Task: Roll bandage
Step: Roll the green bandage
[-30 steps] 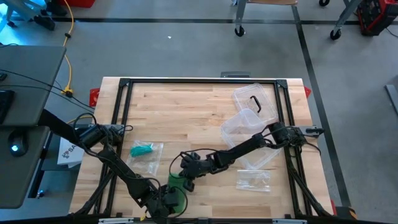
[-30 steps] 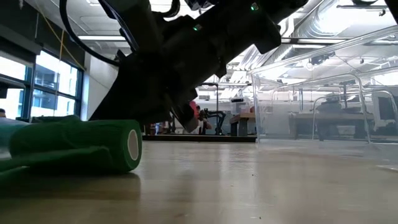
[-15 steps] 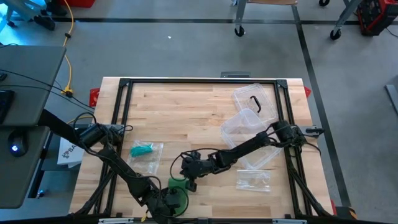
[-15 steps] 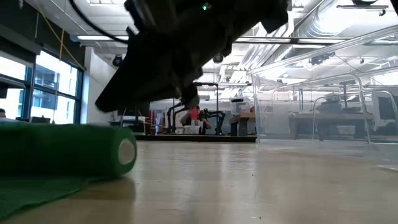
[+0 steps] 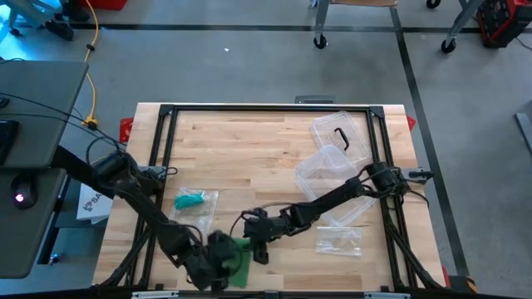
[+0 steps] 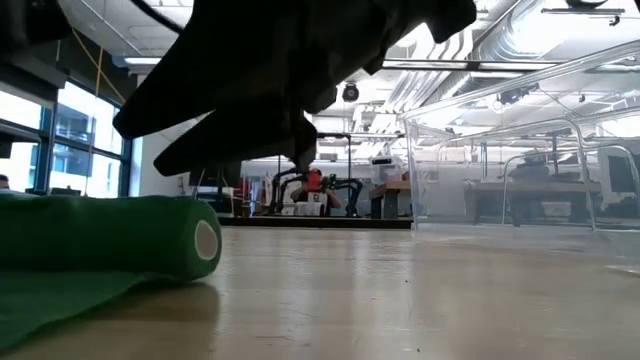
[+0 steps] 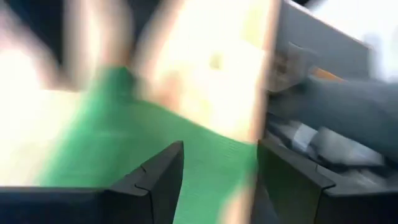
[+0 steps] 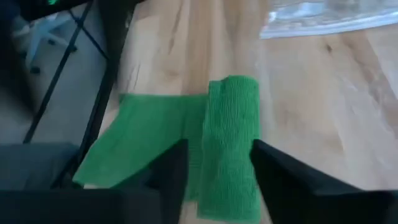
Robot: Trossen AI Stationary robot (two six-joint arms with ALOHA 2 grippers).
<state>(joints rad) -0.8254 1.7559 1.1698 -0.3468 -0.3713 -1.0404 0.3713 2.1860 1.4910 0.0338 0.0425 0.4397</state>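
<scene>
While the left claw [image 7: 217, 180] blurs, both claws gape over the green bandage [image 8: 227, 143], holding nothing.

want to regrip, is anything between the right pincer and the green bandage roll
Nothing visible. In the right wrist view the green bandage roll lies on bare wood straight ahead of the open right pincer, its loose tail spread flat beside it. The left pincer is over the tail's other side.

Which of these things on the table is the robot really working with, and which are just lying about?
In use:
green bandage, part rolled, loose tail flat on the table
left gripper and right gripper, both by the bandage

Lying about:
clear boxes
bag with a teal item
clear bag
</scene>
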